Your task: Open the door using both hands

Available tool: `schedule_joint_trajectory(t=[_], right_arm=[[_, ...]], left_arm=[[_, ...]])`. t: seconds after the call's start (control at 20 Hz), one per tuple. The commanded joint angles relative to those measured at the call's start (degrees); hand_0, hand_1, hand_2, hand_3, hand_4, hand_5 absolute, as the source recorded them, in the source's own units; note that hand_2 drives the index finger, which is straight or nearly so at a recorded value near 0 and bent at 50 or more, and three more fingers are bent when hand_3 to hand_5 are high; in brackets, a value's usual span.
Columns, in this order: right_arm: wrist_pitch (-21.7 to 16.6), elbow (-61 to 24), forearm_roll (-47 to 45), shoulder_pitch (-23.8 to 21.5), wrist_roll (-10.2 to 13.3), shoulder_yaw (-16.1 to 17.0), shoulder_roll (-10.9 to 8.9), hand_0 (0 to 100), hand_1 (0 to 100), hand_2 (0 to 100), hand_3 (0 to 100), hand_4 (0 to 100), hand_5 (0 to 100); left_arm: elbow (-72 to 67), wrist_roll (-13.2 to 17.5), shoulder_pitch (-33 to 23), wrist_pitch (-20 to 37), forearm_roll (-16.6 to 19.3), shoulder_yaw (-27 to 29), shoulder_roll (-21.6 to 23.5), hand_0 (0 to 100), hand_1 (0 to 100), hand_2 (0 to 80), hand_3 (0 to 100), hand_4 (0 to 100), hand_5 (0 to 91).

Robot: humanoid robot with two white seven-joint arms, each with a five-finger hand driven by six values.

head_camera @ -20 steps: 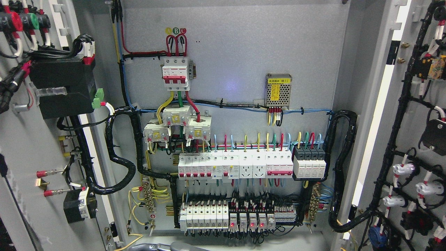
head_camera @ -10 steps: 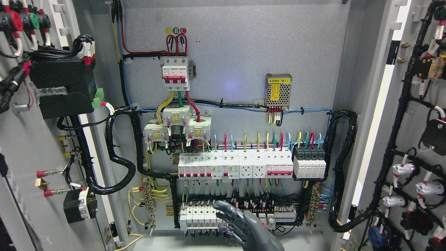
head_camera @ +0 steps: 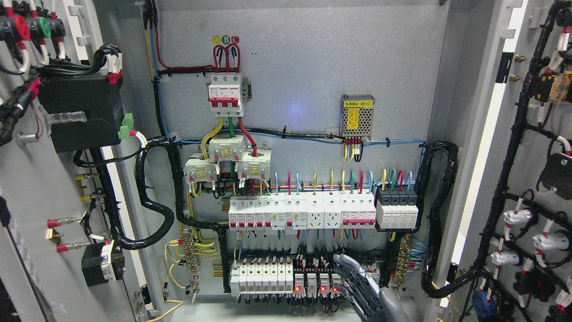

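Note:
The grey cabinet stands with both doors swung wide. The left door (head_camera: 31, 188) fills the left edge and carries a black box and cabling. The right door (head_camera: 532, 147) fills the right edge, with black wire looms and white connectors on its inner face. My right hand (head_camera: 357, 281), dark grey, rises from the bottom edge right of the middle. Its fingers are spread and hold nothing, in front of the right end of the lowest breaker row (head_camera: 286, 279). It touches neither door. My left hand is out of view.
The back panel (head_camera: 304, 67) holds a red and white main breaker (head_camera: 225, 95), a mesh power supply (head_camera: 356, 115), a middle row of white breakers (head_camera: 308, 213) and thick black cable loops at both sides (head_camera: 154, 210).
A second ago only a grey sliver showed at the bottom edge. The hand then rose in front of the lower white breakers and has since moved right, to the row's right end.

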State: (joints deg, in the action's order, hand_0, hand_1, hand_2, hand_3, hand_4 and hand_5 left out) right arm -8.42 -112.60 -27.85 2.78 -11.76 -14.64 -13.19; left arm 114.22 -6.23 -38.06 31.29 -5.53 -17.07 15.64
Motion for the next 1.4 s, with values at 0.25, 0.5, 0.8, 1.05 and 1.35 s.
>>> schedule_joint_trajectory(t=[0.25, 0.5, 0.8, 1.05, 1.35], right_arm=[[-13.0, -7.0, 0.0, -11.9, 0.2, 8.1, -4.74, 19, 0, 0, 0, 0, 0], [-14.4, -7.0, 0.0, -14.6, 0.2, 15.0, -4.56, 19, 0, 0, 0, 0, 0], [-14.9, -7.0, -0.2, -16.7, 0.2, 22.4, -4.30, 19, 0, 0, 0, 0, 0], [-18.0, -7.0, -0.2, -19.1, 0.0, 24.9, -4.38, 19, 0, 0, 0, 0, 0], [-24.8, -7.0, -0.3, -21.1, 0.1, 25.2, -4.65, 19, 0, 0, 0, 0, 0]], left_arm=[[3.9, 0.0, 11.3, -0.4, 0.0, -0.6, -2.1, 0, 0, 0.0, 0, 0, 0.0], [4.8, -0.1, 14.6, -0.1, 0.0, -0.5, -5.6, 0, 0, 0.0, 0, 0, 0.0], [6.3, -0.1, 15.5, -0.1, 0.1, 0.0, -6.1, 0, 0, 0.0, 0, 0, 0.0], [6.3, -0.1, 16.6, 1.2, -0.6, 0.6, -7.0, 0, 0, 0.0, 0, 0, 0.0], [6.2, -0.1, 17.8, 2.1, -6.7, 3.4, -7.1, 0, 0, 0.0, 0, 0, 0.0]])
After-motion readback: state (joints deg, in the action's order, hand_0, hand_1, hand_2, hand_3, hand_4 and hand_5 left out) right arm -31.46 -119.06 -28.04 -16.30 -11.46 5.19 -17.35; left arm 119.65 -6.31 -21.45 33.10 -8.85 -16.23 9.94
